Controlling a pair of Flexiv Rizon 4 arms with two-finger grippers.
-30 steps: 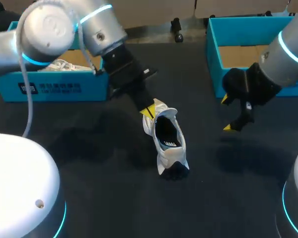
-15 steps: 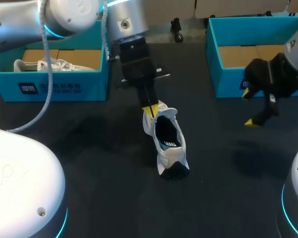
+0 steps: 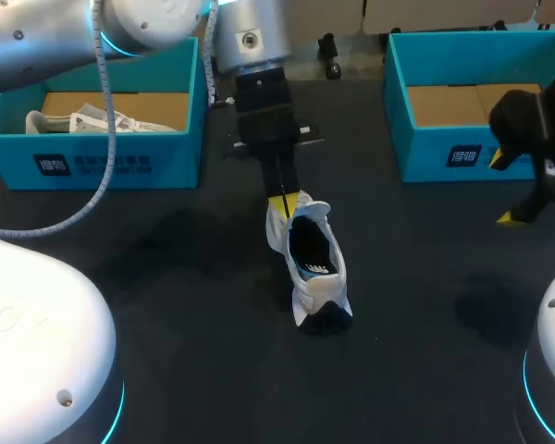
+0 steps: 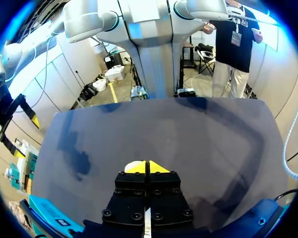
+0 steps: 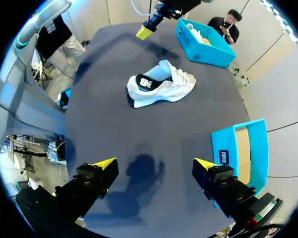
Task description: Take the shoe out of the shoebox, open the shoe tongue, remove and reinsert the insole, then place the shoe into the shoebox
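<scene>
A white shoe (image 3: 313, 268) with a dark heel stands upright mid-table, its opening showing the insole; the right wrist view shows the shoe (image 5: 161, 84) well ahead of the fingers. My left gripper (image 3: 279, 203) is shut, its yellow tips pressed together at the shoe's far end, and nothing shows between them (image 4: 145, 167). From the right wrist view the left gripper (image 5: 145, 32) hangs apart from the shoe. My right gripper (image 3: 501, 190) stands open at the table's right side, holding nothing (image 5: 155, 163). An open blue shoebox (image 3: 444, 157) stands at the back right with only its cardboard floor showing.
A second blue shoebox (image 3: 111, 162) at the back left holds another white shoe (image 3: 83, 120). The dark tabletop (image 3: 185, 305) stretches around the shoe. The right shoebox (image 5: 238, 148) lies beside my right gripper's fingers.
The right gripper has drawn back to the right, away from the shoe. The left arm has swung round above the shoe's far end, its shut tips staying in about the same spot.
</scene>
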